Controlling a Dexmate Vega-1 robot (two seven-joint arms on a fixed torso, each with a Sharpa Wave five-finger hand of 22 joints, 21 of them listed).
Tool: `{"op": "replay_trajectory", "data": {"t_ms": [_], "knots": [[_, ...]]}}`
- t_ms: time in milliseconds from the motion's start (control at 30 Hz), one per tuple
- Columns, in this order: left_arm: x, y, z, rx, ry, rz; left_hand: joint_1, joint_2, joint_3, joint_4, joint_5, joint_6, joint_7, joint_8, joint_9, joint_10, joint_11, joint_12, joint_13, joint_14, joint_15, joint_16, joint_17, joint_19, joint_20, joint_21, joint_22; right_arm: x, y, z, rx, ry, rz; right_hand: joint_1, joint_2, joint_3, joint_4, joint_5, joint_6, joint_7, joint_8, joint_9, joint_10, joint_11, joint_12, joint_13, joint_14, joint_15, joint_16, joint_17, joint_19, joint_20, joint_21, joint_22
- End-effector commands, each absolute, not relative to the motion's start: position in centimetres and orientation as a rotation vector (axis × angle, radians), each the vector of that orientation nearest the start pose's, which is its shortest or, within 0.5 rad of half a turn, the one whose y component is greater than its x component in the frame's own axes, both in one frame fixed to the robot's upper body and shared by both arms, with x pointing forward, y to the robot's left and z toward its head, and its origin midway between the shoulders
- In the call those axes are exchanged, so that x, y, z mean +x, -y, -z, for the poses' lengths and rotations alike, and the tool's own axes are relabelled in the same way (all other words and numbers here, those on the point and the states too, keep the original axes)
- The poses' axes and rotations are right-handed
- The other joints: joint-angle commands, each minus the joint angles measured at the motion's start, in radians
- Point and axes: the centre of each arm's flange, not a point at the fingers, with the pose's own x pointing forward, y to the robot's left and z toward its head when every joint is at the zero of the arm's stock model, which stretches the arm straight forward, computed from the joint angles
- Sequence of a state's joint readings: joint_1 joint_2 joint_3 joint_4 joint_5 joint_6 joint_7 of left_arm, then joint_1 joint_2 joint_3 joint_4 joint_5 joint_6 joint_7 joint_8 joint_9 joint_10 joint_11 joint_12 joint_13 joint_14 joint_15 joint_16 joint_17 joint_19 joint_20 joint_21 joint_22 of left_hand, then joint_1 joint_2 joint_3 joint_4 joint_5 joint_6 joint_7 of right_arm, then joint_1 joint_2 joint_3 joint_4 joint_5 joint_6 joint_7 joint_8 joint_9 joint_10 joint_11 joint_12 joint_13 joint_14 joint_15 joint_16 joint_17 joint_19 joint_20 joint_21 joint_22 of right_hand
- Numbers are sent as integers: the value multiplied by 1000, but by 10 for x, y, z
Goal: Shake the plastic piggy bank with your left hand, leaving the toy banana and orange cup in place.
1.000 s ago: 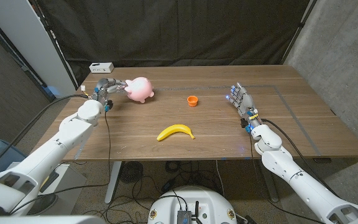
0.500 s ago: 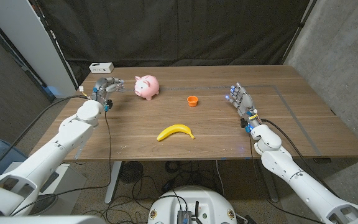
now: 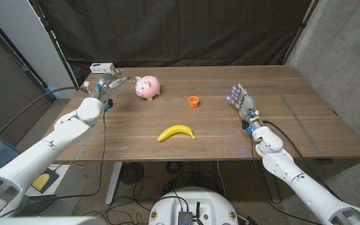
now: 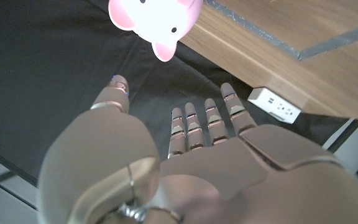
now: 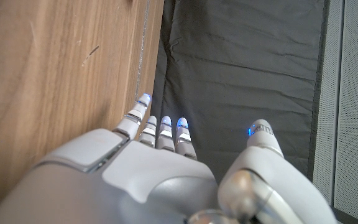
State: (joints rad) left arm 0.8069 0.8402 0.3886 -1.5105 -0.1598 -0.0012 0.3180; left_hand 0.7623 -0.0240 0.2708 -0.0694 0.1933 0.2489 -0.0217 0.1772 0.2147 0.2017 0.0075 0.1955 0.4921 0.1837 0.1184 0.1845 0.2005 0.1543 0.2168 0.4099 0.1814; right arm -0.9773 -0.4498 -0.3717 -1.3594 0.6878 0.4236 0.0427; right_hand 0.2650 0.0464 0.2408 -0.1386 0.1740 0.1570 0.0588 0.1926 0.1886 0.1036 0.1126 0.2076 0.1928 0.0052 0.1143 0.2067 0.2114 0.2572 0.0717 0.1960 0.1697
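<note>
**Inspector:** Start with the surface (image 3: 305, 125). What stands on it?

**Assistant:** Wooden, with three task items. The pig (image 3: 147, 87) stands upright toward the far left part. The banana (image 3: 177, 132) lies nearer the front, about the middle. The cup (image 3: 194, 100) sits between the two, to the right of the pig and well apart from it. A white socket box (image 3: 102, 67) rests at the far left corner.

**Inspector:** The left hand (image 3: 108, 84)?

**Assistant:** Raised just beside the pig, apart from it. Fingers (image 4: 194, 121) spread and straight, gripping nothing. The wrist view shows the pig ahead of the fingertips with a clear gap.

**Inspector:** The right hand (image 3: 241, 99)?

**Assistant:** Near the right side of the surface, fingers extended and apart, nothing in them. Well clear of the cup.

**Inspector:** Handling assessment for the pig?

**Assistant:** Judged a hollow plastic shell: light, stiff, glossy, so likely slippery. The rounded body offers no edge. I would wrap it across the back and flanks, thumb opposing fingers, avoiding the ears and snout. A loose hold risks it flying out during a shake.
</note>
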Motion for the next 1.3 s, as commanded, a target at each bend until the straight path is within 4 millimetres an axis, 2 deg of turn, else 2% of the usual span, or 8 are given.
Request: {"op": "replay_trajectory", "data": {"t_ms": [33,233,500,600,733,867,967,1300], "knots": [[615,-360,-77,1027,676,-326,-32,-13,-18,-1,-9,-48,-14,-1,-4,-44,-3,-7,-10,-44,12,-8,-6,-19,3,-22,0,618,263,82,166,645,-242,7,-4,-4,-1,4,3,2,3,1,2,0,3,6,1,4,6,5,4,-9,0,4],[627,-351,-89,1145,661,-346,-64,-35,-39,0,-17,-94,-37,-1,-10,-84,-8,-7,-21,-73,19,-5,-10,-33,3,-45,-1,615,265,82,170,644,-233,7,-4,-4,-1,4,4,1,3,1,3,1,3,6,1,4,6,5,4,-9,0,4],[647,-338,-105,1340,590,-301,-111,-72,-73,0,-14,-190,-51,-4,-16,-175,18,-11,-41,-151,44,-10,-13,-61,3,-89,-2,612,268,82,170,649,-220,7,-4,-4,-1,4,3,-1,3,1,4,-2,3,6,1,5,6,5,3,-7,0,4],[655,-331,-112,1441,555,-272,-147,-97,-101,3,-4,-289,-54,-7,-20,-251,38,-11,-58,-202,60,-7,-14,-76,3,-123,-2,611,268,83,169,652,-217,7,-4,-4,-1,4,3,-2,3,1,4,-2,3,6,0,5,5,5,3,-7,0,4],[665,-324,-118,1536,554,-242,-177,-124,-130,7,7,-365,-50,-8,-22,-302,47,-9,-72,-226,67,-2,-14,-82,3,-145,-1,610,270,83,174,656,-209,7,-4,-5,0,4,3,-3,2,1,4,-1,3,6,0,4,5,5,2,-6,-1,4],[673,-322,-121,1600,544,-209,-192,-136,-151,8,18,-418,-51,-9,-23,-313,51,-3,-81,-212,66,6,-14,-66,2,-149,1,608,272,85,182,656,-197,7,-4,-5,0,4,1,-3,2,1,3,-2,2,6,-1,5,5,6,2,-6,-1,4],[678,-323,-123,1623,508,-179,-194,-138,-156,8,21,-428,-50,-7,-23,-310,57,0,-84,-203,67,10,-15,-58,2,-149,1,608,273,87,183,654,-192,7,-4,-5,0,4,1,-4,2,1,2,-2,2,6,-1,5,5,6,2,-5,-1,4],[687,-330,-143,1650,386,-6,-195,-147,-172,3,32,-417,-64,7,-24,-303,73,7,-93,-199,71,10,-15,-38,2,-150,2,607,273,86,176,655,-189,8,-3,-5,-1,4,-1,-5,1,1,1,-2,1,6,-2,6,5,6,-1,0,-2,4]]}}
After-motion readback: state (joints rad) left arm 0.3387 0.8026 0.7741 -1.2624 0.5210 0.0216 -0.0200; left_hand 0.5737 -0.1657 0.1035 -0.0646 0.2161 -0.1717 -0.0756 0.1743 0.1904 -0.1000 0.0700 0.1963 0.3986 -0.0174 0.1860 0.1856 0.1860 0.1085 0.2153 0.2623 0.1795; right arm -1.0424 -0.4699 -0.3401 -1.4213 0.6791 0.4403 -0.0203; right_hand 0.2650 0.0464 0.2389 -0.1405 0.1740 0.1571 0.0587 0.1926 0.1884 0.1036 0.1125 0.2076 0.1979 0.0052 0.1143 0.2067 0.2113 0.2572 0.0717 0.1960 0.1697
